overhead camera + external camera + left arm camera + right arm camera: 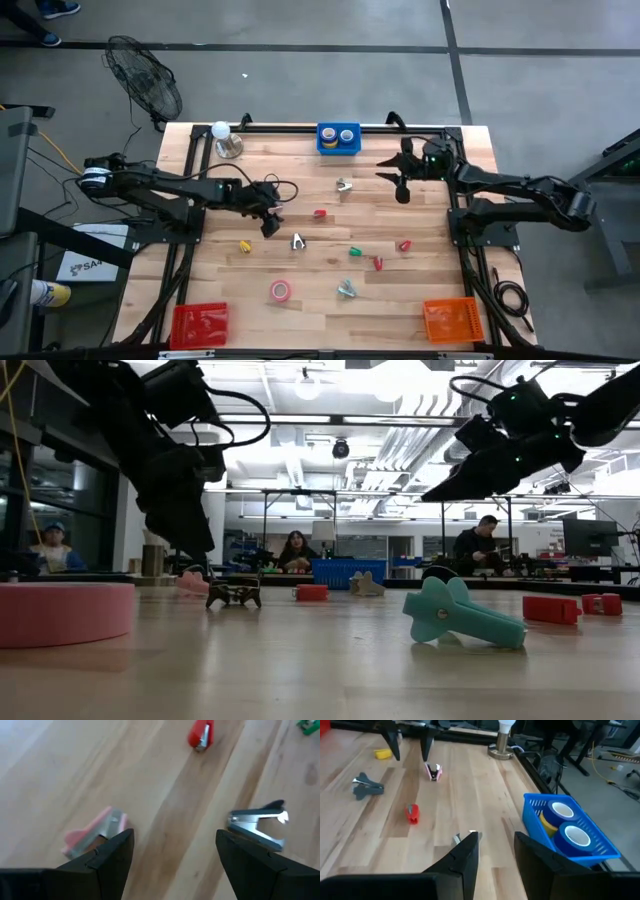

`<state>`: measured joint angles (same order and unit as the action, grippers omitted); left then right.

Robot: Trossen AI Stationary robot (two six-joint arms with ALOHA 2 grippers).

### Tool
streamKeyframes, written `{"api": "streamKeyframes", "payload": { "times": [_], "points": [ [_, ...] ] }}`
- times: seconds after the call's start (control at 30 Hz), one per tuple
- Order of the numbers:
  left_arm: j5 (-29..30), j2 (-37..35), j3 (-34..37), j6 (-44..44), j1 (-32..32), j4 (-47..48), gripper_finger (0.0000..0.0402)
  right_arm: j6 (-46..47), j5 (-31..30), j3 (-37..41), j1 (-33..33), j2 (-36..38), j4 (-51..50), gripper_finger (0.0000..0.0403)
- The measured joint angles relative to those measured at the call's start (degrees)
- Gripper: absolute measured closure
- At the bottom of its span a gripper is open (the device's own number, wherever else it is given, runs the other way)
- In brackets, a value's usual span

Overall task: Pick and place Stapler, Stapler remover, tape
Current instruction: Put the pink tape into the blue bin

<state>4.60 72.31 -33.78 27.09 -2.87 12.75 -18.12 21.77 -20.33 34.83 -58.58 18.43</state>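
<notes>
My left gripper (270, 226) hangs open over the table's middle-left. In the left wrist view (175, 855) its fingers stand apart above bare wood, with a pink staple remover on one side and a black staple remover (260, 824) on the other. A red stapler (200, 734) lies farther off. My right gripper (386, 170) is open and raised near the blue bin (338, 138), which holds a yellow tape roll (549, 825) and two blue ones (575, 837). The pinkish-red tape roll (281, 291) lies flat on the table near its front.
Small green, red and yellow office items (355, 251) lie scattered over the table's middle. A red tray (198, 322) and an orange tray (452, 320) sit at the near corners. A lamp (225, 140) stands at the far left. People sit beyond the table.
</notes>
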Motion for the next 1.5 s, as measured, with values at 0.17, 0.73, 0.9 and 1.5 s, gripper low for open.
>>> {"api": "streamKeyframes", "payload": {
  "times": [0.17,0.73,0.9,1.5],
  "points": [
    [1.55,0.00,0.00,4.17,4.24,-0.15,0.0125,-0.33,-2.30,1.04,-2.95,2.89,-0.54,0.0286],
    [7.00,4.80,-9.73,18.23,17.39,13.15,0.0125,0.12,-2.36,1.06,-6.07,5.11,-3.35,0.0286],
    [3.58,11.64,-17.11,19.12,17.58,19.99,0.0125,0.12,-2.35,1.06,-6.13,5.11,-3.19,0.0286],
    [-11.78,21.24,-26.43,37.08,18.76,28.07,0.0125,1.63,-2.09,1.02,-8.03,5.50,-3.56,0.0286]
  ]
}}
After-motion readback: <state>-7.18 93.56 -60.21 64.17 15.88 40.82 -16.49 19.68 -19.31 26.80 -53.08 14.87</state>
